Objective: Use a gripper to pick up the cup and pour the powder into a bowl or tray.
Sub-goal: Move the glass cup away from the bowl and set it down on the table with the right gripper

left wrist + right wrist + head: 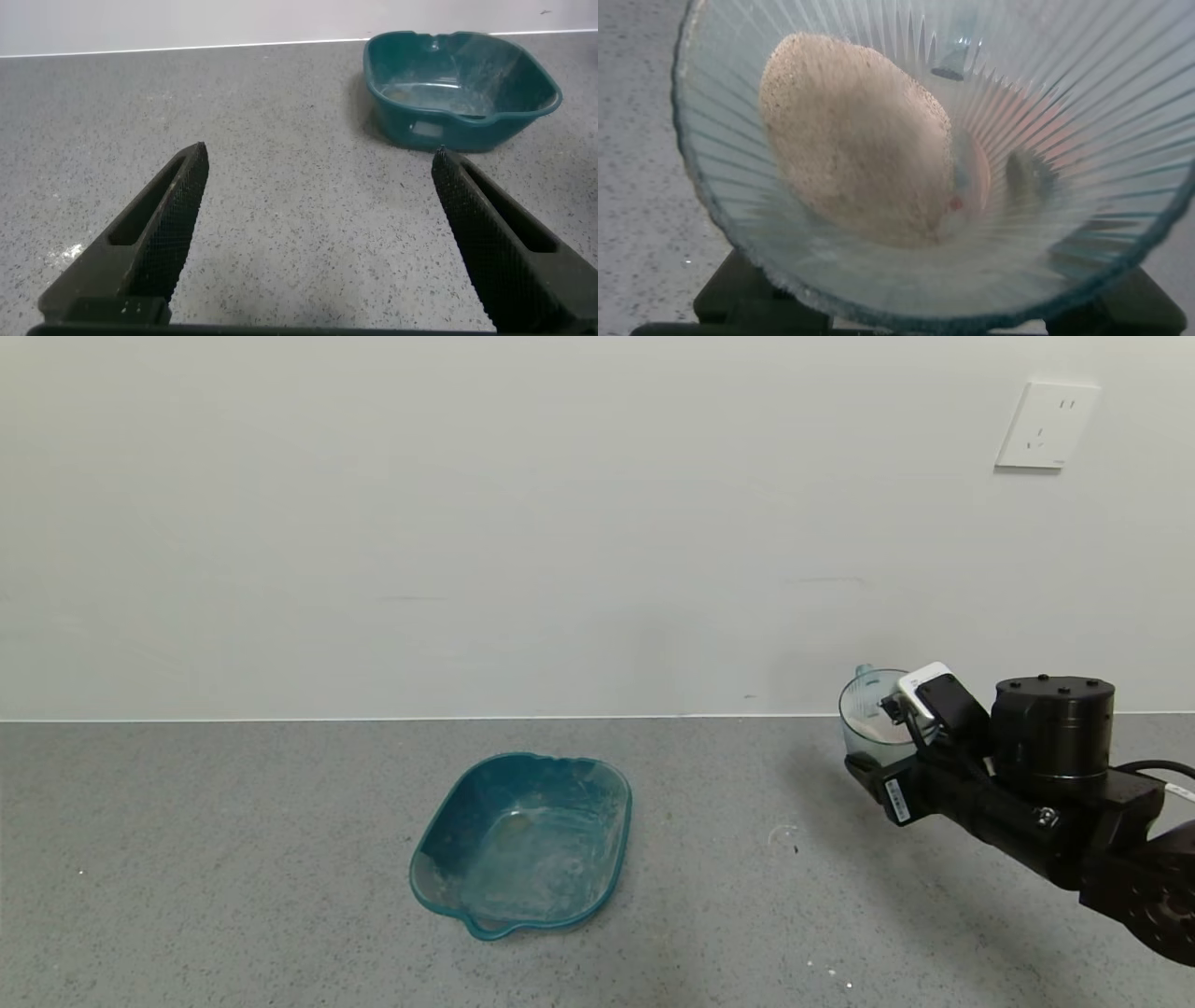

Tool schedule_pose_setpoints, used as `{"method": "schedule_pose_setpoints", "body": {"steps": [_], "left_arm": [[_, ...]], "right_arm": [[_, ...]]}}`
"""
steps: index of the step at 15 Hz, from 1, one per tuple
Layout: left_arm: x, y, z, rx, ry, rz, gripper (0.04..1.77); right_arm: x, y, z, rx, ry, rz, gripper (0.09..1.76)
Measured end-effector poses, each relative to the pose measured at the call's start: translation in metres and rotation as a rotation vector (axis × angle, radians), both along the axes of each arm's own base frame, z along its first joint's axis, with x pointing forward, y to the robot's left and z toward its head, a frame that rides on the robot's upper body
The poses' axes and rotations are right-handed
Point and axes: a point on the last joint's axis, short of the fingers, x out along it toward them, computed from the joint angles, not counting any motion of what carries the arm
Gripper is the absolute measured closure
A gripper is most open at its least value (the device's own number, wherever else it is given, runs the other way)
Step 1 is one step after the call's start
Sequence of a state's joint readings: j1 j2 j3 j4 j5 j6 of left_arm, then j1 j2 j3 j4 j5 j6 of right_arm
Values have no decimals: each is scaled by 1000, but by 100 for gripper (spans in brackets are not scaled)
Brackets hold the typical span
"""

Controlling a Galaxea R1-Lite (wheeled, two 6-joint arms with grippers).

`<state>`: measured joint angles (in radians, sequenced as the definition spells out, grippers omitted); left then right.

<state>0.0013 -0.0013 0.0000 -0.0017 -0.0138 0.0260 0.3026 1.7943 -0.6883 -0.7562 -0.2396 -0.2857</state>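
**Right tool holds the cup off the surface, at about 3 o'clock from the tray**

You have the right tool (904,721) closed around the cup (868,714), a ribbed, translucent blue-green cup that hangs above the grey speckled surface (233,859) at the right of the head view. From the teal tray (523,845) at the middle of the scene, the cup sits out toward 3 o'clock, well apart from it. The white-cased wrist camera shows over the cup's near rim, and the black body of the arm trails back toward 4 o'clock. A small handle shows at the cup's far rim.

Look down through the right wrist camera and you see straight into the cup (971,187): its ribbed wall fills the picture, tipped toward the lens, and a mound of pale sandy powder (859,140) rests against one side of the inside wall. A pinkish tint shows through the translucent wall, but you cannot tell what lies behind it.

The tray is squarish with handles, and its inside is streaked with whitish dust. A few pale specks lie on the surface between the tray and the cup.

Your left tool (318,233) appears only in its own wrist view, its two dark ribbed fingers (159,233) spread wide, hovering well above bare surface with nothing between them. The tray (458,84) lies well ahead of it.
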Motion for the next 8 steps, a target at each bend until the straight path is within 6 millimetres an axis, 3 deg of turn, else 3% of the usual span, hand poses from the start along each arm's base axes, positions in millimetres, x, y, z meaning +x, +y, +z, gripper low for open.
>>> {"method": "schedule_pose_setpoints", "body": {"steps": [8], "left_arm": [[0,0,0,0,0,0,9]], "right_arm": [[2,18,-18,147,68,123,56]]}}
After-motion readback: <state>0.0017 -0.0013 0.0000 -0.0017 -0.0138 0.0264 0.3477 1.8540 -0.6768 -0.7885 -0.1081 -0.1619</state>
